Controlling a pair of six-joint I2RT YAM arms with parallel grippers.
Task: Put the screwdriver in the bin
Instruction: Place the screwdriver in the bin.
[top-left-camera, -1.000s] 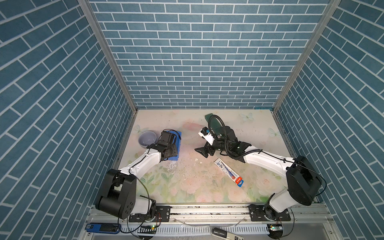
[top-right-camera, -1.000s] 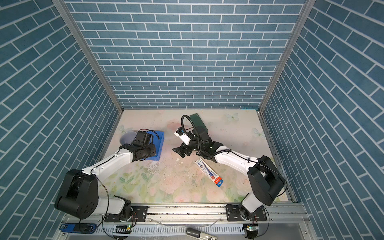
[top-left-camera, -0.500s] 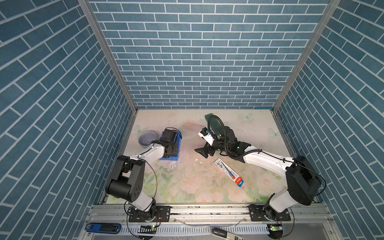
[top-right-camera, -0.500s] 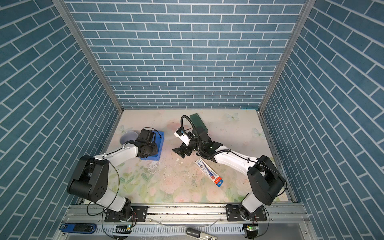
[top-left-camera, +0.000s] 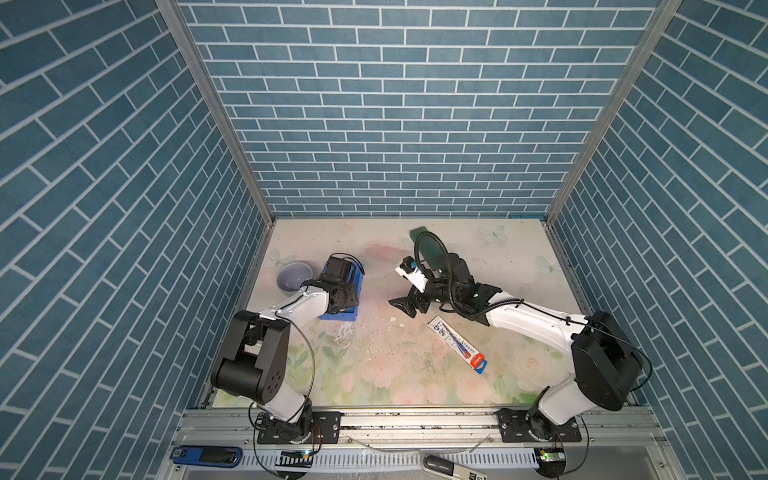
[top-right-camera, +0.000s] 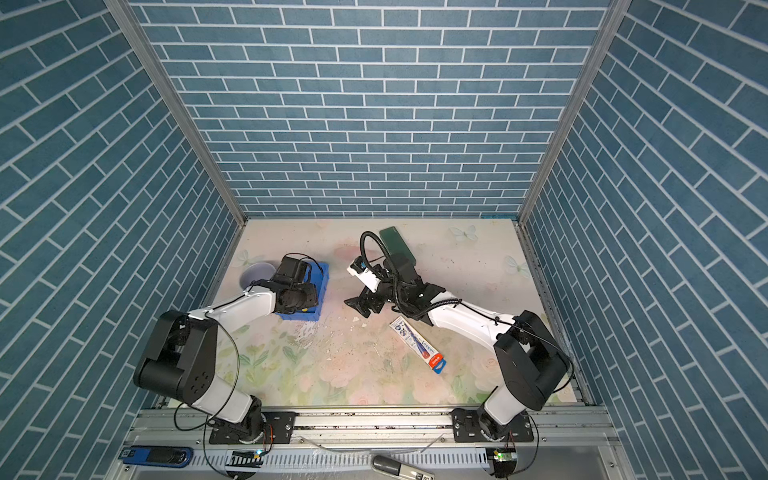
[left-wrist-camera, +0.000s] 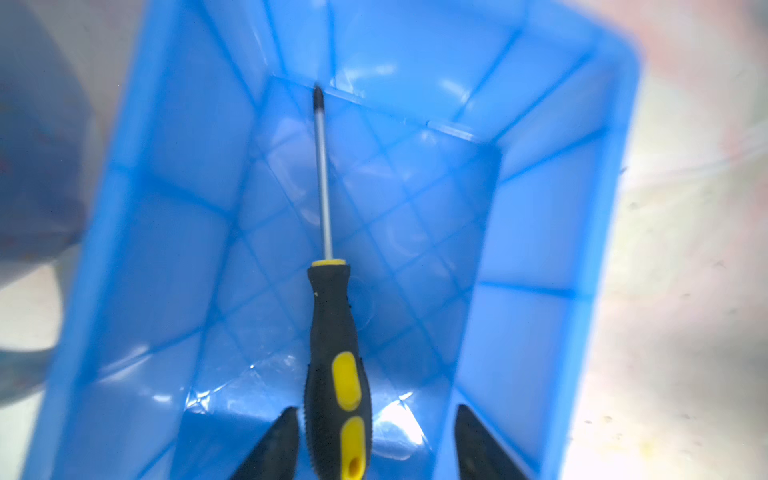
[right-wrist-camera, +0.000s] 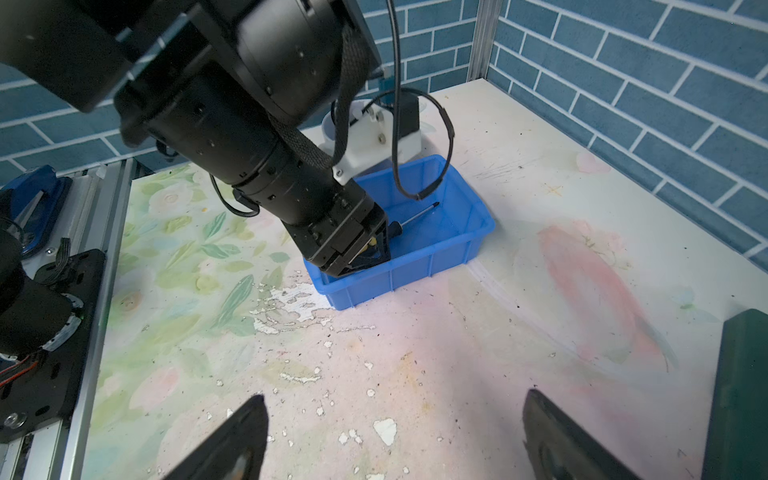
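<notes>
Though its jaws flank the handle, the left claw (left-wrist-camera: 376, 409) is released, with a gap showing beside the small yellow-and-black screwdriver with a thin metal shaft (left-wrist-camera: 332, 316). It lies inside the shallow bright blue plastic bin (left-wrist-camera: 540, 216). The right claw (right-wrist-camera: 395, 395) gapes empty over the floral bench (right-wrist-camera: 457, 353), near a flat dark green case (right-wrist-camera: 739, 374).

The small screwdriver (left-wrist-camera: 332, 316) has a stubby black handle with yellow inlays and a thin metal shaft with a dark tip. It lies inside the shallow rectangular bright blue plastic bin (left-wrist-camera: 166, 166), along its length, tip at the foot of the end wall. The handle end sits unclamped between the parted jaws of my left gripper (left-wrist-camera: 374, 415). The bin stands upright on the worktop (top-left-camera: 395, 353).
</notes>
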